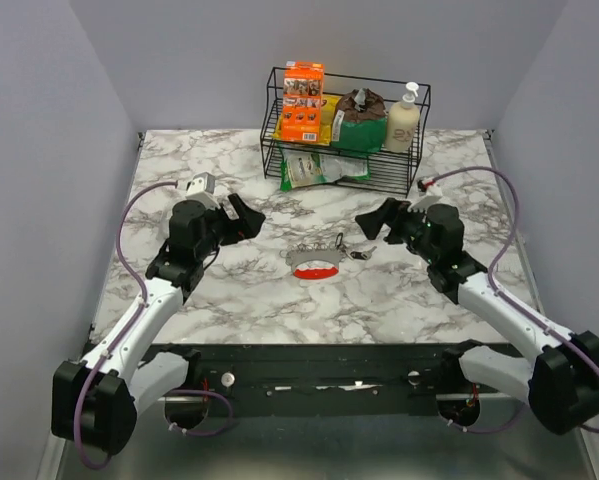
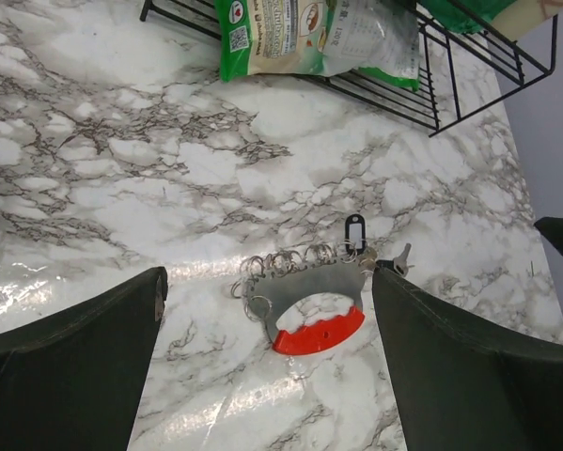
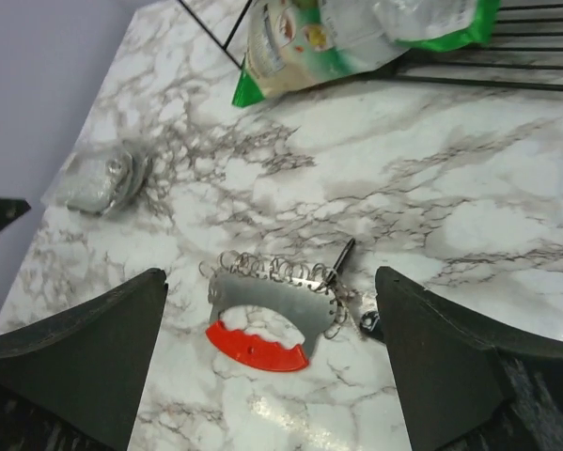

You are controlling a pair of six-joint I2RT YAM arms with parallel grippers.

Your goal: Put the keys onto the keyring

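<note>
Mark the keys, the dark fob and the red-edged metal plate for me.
keys (image 2: 397,256), left wrist view, on the silver tip showing right of the fob.
dark fob (image 2: 355,231), left wrist view, on its pale window.
red-edged metal plate (image 2: 320,285), left wrist view, on the grey face above the red strip.

**Ring holder mid-table, rack behind**

The ring holder (image 1: 315,264) lies at the middle of the table (image 1: 229,300), between the left gripper (image 1: 249,220) and the right gripper (image 1: 370,222). The keys (image 2: 400,256) and a fob (image 2: 354,230) lie just beside its right end. Behind it stands a wire rack (image 1: 279,150), with a packet (image 1: 314,170) on its lower shelf.
</note>
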